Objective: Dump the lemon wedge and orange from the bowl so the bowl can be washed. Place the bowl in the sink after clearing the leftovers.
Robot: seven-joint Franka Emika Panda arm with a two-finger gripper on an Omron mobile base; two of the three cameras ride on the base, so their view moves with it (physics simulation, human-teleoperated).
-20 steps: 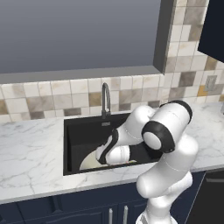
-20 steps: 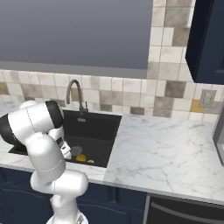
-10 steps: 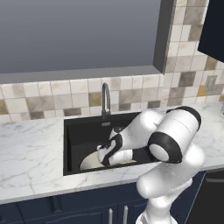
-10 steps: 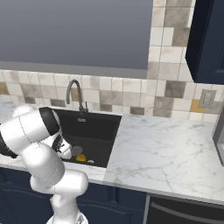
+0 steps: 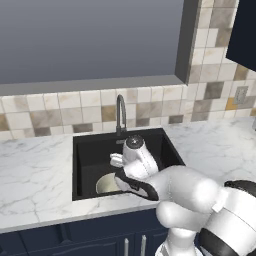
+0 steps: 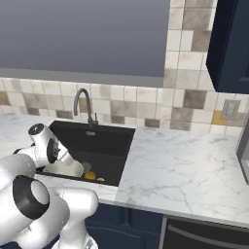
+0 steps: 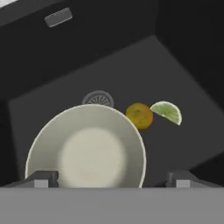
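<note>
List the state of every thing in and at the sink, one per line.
Off-white ceramic bowl: empty, in the basin.
Round orange: out of the bowl, on the sink floor.
Pale green-yellow lemon wedge: on the sink floor beside the orange.
Black rectangular sink: dry.
Gripper: open, above the bowl.

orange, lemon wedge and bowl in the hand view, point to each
orange (image 7: 139, 115), hand view, middle of the round fruit.
lemon wedge (image 7: 167, 112), hand view, middle of the pale flesh.
bowl (image 7: 89, 155), hand view, flat inner bottom.
</note>
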